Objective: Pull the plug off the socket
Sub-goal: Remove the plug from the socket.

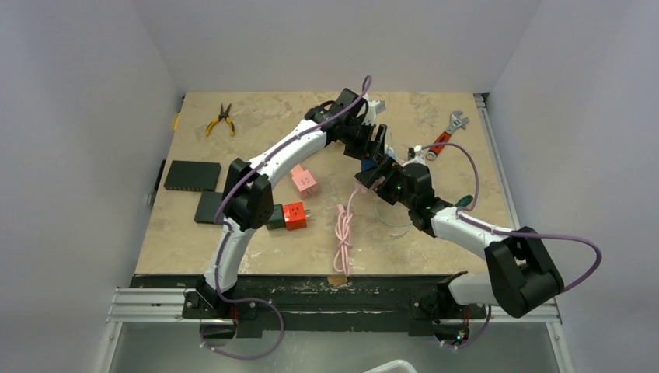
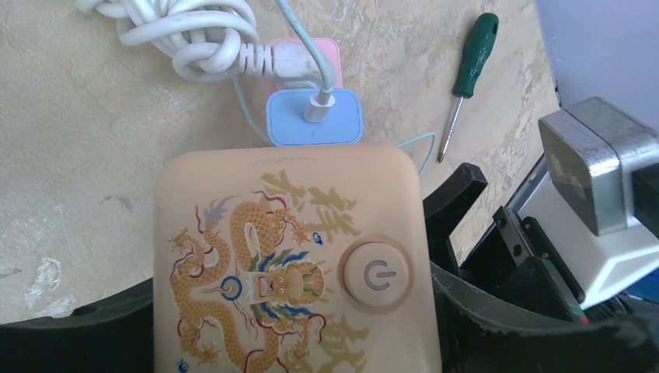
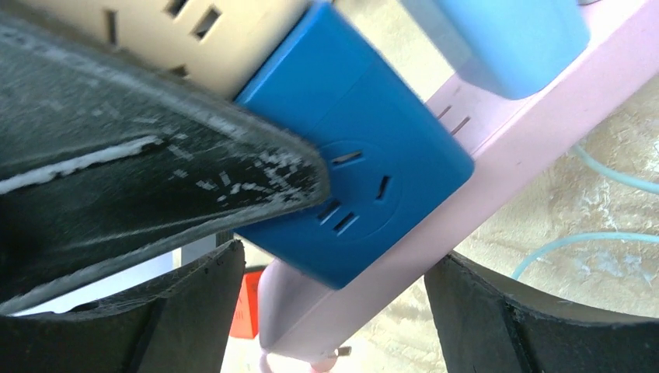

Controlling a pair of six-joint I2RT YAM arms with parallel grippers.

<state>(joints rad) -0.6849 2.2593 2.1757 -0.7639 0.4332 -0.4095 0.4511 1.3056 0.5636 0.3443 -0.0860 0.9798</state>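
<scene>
Scuffed black finger point(image 3: 155, 179), most likely the left gripper's, fills the near left of the right wrist view and overlaps one corner of the plug point(image 3: 350, 179). The plug is a blue cube plugged into the pink strip, which is the socket, with a beige block stacked on it. The strip point(image 3: 497, 155) runs just behind the plug, and a pale adapter point(image 3: 505, 39) sits beyond. From above, this cluster lies toward the far right-centre of the table point(image 1: 233, 249), where both arms meet.

The right gripper point(image 3: 334, 256) stands spread, one finger on each side of the pink strip. I cannot tell whether either finger touches it. The left gripper point(image 2: 295, 256) is pressed against the beige block's two sides and looks to be bracing it.

The plug looks like light, rigid plastic with smooth, glossy faces, so the pads may slip under a hard pull. The best hold is probably on two opposite flat sides, squarely and clear of the strip. Its pins are likely held by friction alone. A straight pull away from the socket face should free it, whereas twisting risks bending the pins or dragging the beige block out of the left grip.
</scene>
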